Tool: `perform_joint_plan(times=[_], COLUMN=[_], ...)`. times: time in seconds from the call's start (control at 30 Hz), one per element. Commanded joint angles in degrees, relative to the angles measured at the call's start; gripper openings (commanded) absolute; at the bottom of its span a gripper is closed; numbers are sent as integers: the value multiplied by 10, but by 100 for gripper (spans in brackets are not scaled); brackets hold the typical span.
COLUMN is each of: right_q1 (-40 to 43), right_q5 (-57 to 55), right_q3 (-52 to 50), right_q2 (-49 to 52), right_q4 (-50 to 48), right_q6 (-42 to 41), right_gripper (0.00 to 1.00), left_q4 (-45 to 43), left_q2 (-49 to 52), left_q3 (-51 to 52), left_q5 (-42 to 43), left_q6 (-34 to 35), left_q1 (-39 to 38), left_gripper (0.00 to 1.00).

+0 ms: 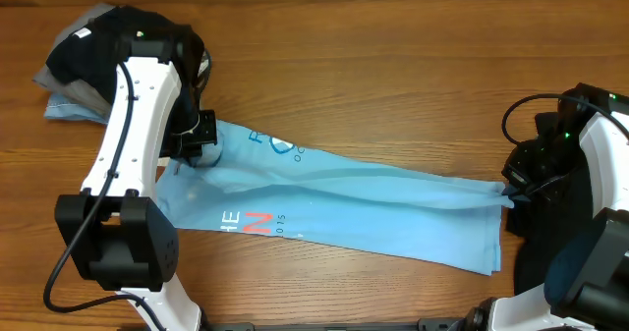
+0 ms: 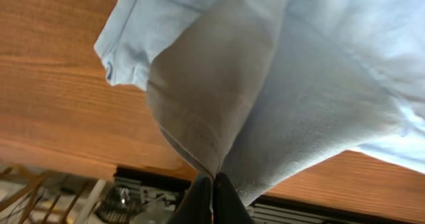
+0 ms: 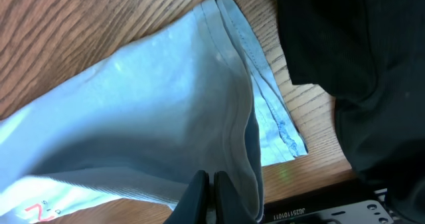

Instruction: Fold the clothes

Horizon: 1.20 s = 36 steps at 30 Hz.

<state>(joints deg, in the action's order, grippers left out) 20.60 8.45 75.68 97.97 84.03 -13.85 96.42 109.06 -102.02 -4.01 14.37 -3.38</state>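
A light sky-blue T-shirt (image 1: 344, 198) with white logos and orange-red lettering is stretched across the wooden table between my two arms. My left gripper (image 1: 200, 144) is shut on its left end; in the left wrist view the jaws (image 2: 212, 184) pinch a fold of the blue fabric (image 2: 279, 84). My right gripper (image 1: 509, 193) is shut on the shirt's right end; in the right wrist view the jaws (image 3: 207, 184) pinch the fabric (image 3: 146, 117) near the hem.
A pile of dark and light blue clothes (image 1: 79, 66) lies at the far left behind my left arm. A dark garment (image 3: 352, 64) lies at the right by the table's edge. The wooden table (image 1: 393, 66) extends behind the shirt.
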Motion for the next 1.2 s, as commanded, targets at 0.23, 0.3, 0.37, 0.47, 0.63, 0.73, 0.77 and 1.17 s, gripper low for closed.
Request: perform_joint_plan(times=[0.23, 0.3, 0.37, 0.47, 0.63, 0.73, 0.77, 1.17], right_q1=[2, 2, 2, 2, 2, 2, 2, 2], right_q5=[-21, -26, -25, -26, -30, -59, -62, 21], right_q3=[-89, -105, -108, -108, -108, -108, -108, -108], right_q2=[-16, -16, -16, -16, -16, -16, -16, -16], right_q4=[-26, -32, -35, -33, -30, -30, -32, -101], right_q6=[4, 4, 4, 4, 1, -31, -33, -24], right_gripper=[4, 4, 5, 10, 49, 55, 57, 55], left_q4=[-6, -5, -2, 4, 4, 4, 4, -49], left_q2=[-10, -10, -10, -10, -10, -10, -10, -10], left_q3=[26, 26, 26, 26, 26, 26, 26, 31], left_q5=[-26, -28, -36, -40, -40, -41, -41, 15], left_q6=[-15, -16, -16, -16, -15, -15, -15, -8], left_q1=[1, 1, 1, 1, 1, 1, 1, 0], left_gripper=[5, 5, 6, 11, 26, 37, 40, 58])
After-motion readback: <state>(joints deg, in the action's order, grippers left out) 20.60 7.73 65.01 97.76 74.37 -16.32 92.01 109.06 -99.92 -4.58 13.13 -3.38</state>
